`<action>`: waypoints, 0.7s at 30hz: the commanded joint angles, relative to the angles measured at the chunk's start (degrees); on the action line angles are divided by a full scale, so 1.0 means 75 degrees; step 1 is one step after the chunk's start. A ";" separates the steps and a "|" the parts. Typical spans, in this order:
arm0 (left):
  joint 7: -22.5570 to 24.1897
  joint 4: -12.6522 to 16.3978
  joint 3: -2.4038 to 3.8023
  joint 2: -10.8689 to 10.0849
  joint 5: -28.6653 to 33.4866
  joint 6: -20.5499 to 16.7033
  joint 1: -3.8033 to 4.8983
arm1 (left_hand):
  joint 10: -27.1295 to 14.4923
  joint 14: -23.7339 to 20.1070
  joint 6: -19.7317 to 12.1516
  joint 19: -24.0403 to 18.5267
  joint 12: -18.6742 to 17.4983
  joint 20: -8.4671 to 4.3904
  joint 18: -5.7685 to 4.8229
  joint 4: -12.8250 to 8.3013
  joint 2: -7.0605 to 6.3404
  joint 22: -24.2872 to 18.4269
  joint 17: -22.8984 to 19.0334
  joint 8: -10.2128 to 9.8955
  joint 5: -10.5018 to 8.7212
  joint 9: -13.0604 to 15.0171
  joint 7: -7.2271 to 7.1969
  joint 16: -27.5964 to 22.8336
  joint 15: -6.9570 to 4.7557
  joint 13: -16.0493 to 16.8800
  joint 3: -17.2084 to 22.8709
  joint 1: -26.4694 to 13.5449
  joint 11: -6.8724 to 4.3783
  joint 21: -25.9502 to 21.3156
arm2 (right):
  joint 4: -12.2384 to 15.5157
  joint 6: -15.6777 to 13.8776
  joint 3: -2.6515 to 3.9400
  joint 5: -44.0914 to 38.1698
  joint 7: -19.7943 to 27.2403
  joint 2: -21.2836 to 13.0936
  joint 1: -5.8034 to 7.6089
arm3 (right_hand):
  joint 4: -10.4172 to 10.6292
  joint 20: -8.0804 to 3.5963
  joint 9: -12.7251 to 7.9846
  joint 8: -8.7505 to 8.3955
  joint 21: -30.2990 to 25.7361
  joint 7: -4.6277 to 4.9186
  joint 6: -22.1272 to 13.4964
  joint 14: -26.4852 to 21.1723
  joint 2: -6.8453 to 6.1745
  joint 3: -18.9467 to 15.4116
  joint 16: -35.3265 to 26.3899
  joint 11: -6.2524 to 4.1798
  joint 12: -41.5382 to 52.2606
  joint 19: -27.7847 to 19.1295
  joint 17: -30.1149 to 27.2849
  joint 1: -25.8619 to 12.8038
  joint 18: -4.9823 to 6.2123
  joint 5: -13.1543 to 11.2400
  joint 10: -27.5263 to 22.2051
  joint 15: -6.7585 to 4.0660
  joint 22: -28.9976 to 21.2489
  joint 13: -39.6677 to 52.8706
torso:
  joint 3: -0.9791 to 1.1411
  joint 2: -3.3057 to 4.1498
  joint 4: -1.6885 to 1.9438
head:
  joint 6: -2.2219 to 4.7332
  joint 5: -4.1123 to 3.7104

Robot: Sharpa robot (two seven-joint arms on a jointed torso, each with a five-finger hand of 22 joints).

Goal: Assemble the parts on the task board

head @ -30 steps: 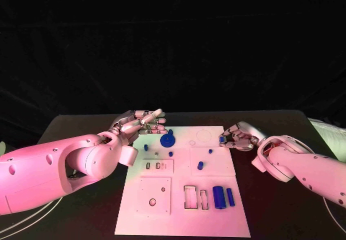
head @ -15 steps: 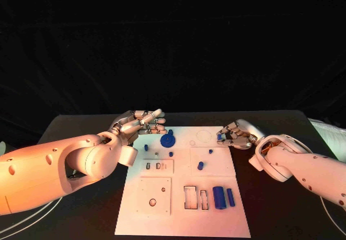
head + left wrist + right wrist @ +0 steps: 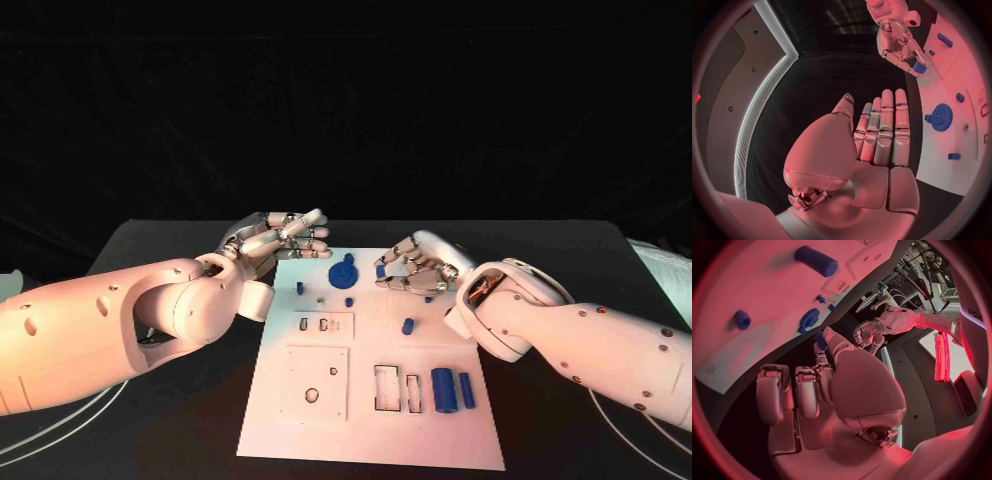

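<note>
Right hand [image 3: 418,268]: fingers pinched on a small blue part [image 3: 381,271], carried over the board [image 3: 368,430] far end, probably toward a socket.
Left hand [image 3: 281,238]: fingers loosely apart, holding nothing, parked by the board's far left corner.
Gear [image 3: 343,277]: on the board near its far edge.

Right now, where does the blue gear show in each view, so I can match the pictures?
Head view: blue gear on the far part of the task board, between the two hands.
Left wrist view: gear beyond the left hand.
Right wrist view: gear past the right hand.
Shared landmark: the white task board beneath it.
</note>
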 commanded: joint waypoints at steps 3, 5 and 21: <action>0.0059 -0.0024 0.0003 0.0035 0.0053 0.0132 0.0004 | -0.0063 -0.0028 -0.0062 0.0005 -0.0044 0.0041 0.0092 -0.0061 0.0001 -0.0009 0.0011 -0.0024 0.0012 0.0008 -0.0008 -0.0051 0.0007 0.0012 0.0004 0.0049 -0.0009 -0.0052 | -0.0063 0.0279 -0.0093 -0.0995 -0.0655 0.0482 -0.0134 | -0.0006 -0.0059 0.0110 0.0076 0.0011 -0.0224 0.0249 0.0802 0.0110 0.0035 0.0029 -0.0049 -0.0040 0.0214 0.1979 0.0012 -0.0042 -0.0046 0.0165 -0.0054 0.0584 0.1045 | -0.0086 -0.0045 0.0115 | -0.0107 0.0052; 0.0060 -0.0028 0.0003 0.0039 0.0056 0.0128 0.0004 | -0.0063 -0.0028 -0.0062 0.0005 -0.0044 0.0041 0.0092 -0.0061 0.0001 -0.0009 0.0011 -0.0024 0.0012 0.0008 -0.0008 -0.0051 0.0007 0.0012 0.0004 0.0049 -0.0009 -0.0052 | -0.0139 0.0352 -0.0128 -0.1163 -0.0765 0.0661 -0.0198 | -0.0009 -0.0060 0.0109 0.0067 0.0003 -0.0219 0.0236 0.0800 0.0111 0.0039 0.0024 -0.0045 -0.0051 0.0207 0.1969 -0.0001 -0.0038 -0.0062 0.0160 -0.0052 0.0567 0.1039 | -0.0105 -0.0045 0.0145 | -0.0128 0.0058; 0.0065 -0.0017 0.0004 0.0034 0.0061 0.0108 0.0010 | -0.0063 -0.0028 -0.0062 0.0005 -0.0044 0.0041 0.0092 -0.0061 0.0001 -0.0009 0.0011 -0.0024 0.0012 0.0008 -0.0008 -0.0051 0.0007 0.0012 0.0004 0.0049 -0.0009 -0.0052 | -0.0386 0.0834 -0.0261 -0.1935 -0.1187 0.1311 -0.0436 | -0.0016 -0.0058 0.0110 0.0058 -0.0022 -0.0210 0.0223 0.0791 0.0085 0.0034 0.0003 -0.0035 -0.0099 0.0186 0.1931 -0.0059 -0.0028 -0.0109 0.0135 -0.0046 0.0517 0.1011 | -0.0104 -0.0046 0.0132 | -0.0261 0.0196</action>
